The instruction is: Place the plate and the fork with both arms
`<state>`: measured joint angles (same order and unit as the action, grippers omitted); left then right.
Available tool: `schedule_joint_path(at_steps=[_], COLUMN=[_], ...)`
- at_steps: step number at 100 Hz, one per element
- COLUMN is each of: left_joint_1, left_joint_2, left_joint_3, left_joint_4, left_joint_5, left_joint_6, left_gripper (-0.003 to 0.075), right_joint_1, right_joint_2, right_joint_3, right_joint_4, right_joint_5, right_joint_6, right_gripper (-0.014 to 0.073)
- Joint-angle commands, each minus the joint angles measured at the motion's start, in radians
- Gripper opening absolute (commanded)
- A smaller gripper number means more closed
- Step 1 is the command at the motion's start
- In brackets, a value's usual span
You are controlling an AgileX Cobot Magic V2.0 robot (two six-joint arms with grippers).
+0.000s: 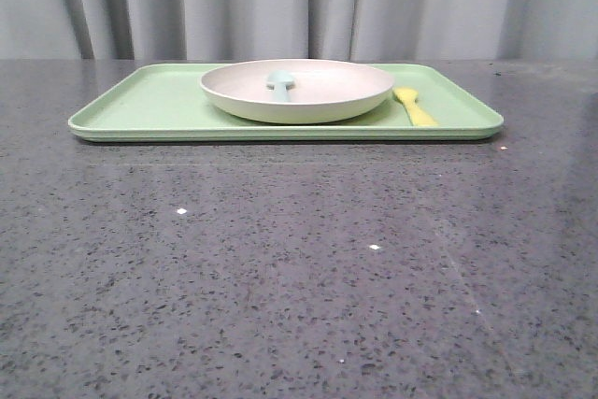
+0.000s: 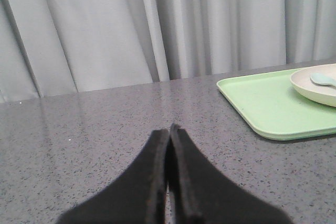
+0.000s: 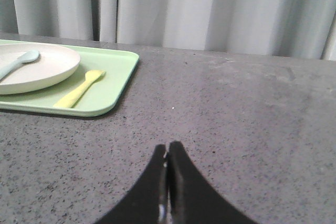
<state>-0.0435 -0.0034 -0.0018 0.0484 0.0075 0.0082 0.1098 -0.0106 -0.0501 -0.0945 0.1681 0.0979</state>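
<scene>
Soft, even light from overhead fills all three views, neither dim nor harsh. The polished stone table (image 1: 299, 268) shows a pale sheen and a few tiny bright specks across the middle of the front view. A thin dark shadow lies under the tray (image 1: 140, 105). The dark fingers (image 2: 157, 182) at the bottom of both wrist views are slightly blurred.

Cream-pink plate (image 1: 308, 92); yellow fork (image 1: 415, 106); light-green tray (image 1: 140, 107).

No text, label, brand or number can be read anywhere — every surface is plain.
</scene>
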Motion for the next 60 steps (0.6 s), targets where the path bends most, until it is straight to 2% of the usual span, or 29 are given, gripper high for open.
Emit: schedule_joint_path(at_steps=[1, 15, 60], left_joint_1=[-0.008, -0.008, -0.008], left_joint_2=[-0.03, -0.03, -0.03], left_joint_3=[0.014, 0.014, 0.014], left_joint_4=[-0.003, -0.003, -0.003], left_joint_5=[-0.085, -0.085, -0.085], left_joint_6=[-0.008, -0.008, -0.008], left_gripper=[-0.002, -0.002, -0.002], right_joint_1=[-0.005, -0.005, -0.005], right_joint_2=[-0.023, -0.023, -0.023], right_joint_3=[0.019, 0.073, 0.072], right_joint_4=[0.033, 0.056, 0.055], right_joint_5=[-0.14, -0.175, -0.168], right_joint_6=[-0.011, -0.011, -0.011], right_gripper=[-0.0119, -0.0119, -0.0119])
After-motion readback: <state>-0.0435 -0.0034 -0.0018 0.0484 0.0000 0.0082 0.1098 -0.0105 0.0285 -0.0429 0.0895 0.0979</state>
